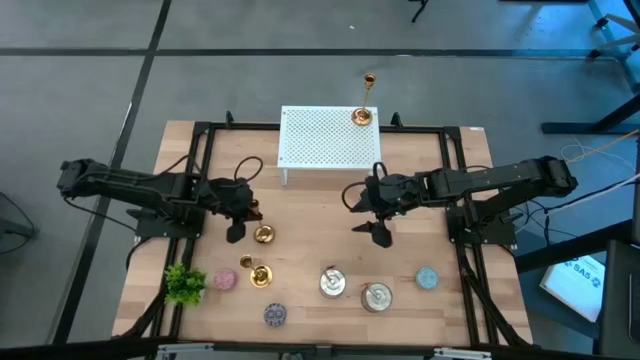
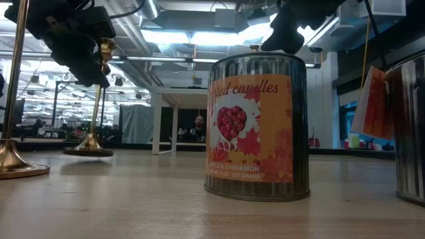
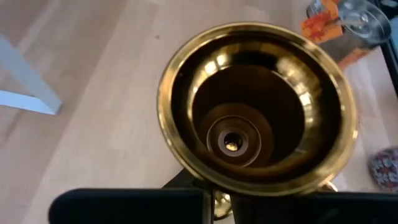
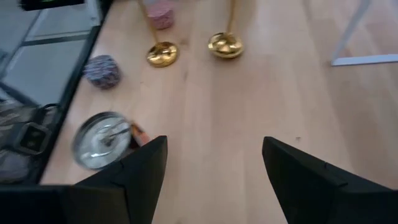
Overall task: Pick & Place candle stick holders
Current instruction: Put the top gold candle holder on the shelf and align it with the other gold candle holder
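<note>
While right claw point(image 1: 380, 232) gapes mid-table, left claw point(image 1: 243, 221) pinches a candlestick point(image 1: 264, 235).

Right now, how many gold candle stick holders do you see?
3: one on the white rack's back right corner, one gripped by the left hand, one standing near the front left.

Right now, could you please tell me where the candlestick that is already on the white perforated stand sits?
In the high view, that brass candlestick stands on the white perforated stand's far right corner, beyond both arms.
</note>
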Robot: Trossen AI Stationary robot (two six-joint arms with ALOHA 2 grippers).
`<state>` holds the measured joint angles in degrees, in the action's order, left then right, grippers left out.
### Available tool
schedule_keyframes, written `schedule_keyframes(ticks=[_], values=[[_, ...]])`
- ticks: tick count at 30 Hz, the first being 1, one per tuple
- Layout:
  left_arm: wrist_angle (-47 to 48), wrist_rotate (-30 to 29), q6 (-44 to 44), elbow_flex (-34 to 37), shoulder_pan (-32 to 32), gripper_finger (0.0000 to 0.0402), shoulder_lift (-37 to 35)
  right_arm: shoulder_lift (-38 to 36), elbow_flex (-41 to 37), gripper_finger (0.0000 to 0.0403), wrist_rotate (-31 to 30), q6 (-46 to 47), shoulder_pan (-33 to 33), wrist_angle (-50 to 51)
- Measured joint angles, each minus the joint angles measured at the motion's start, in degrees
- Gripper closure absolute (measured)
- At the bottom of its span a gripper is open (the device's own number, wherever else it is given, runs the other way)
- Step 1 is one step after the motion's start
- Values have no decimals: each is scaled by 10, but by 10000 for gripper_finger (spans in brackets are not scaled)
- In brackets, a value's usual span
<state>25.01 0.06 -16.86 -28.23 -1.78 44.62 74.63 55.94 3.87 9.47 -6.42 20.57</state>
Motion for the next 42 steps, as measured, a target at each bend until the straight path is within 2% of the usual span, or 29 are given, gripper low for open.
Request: schedule_keyframes(ticks=[6,12,19,23,29,36,42], values=[[-12,-33,12,-28,0,389,-6,0,0,135,-47,-42,0,-39],[-36,-80,51,-85,0,389,-6,7,0,154,-52,-94,0,-150],[-139,-81,92,-104,0,389,0,58,0,183,-54,-166,2,-306],[-167,-81,97,-104,0,390,16,91,0,187,-53,-165,14,-377],[-218,-78,97,-105,0,390,51,144,48,187,-50,-131,37,-367],[-218,-79,101,-157,0,390,116,203,100,187,-38,-129,44,-359],[-194,-77,107,-202,0,390,173,221,122,195,-38,-128,45,-352]])
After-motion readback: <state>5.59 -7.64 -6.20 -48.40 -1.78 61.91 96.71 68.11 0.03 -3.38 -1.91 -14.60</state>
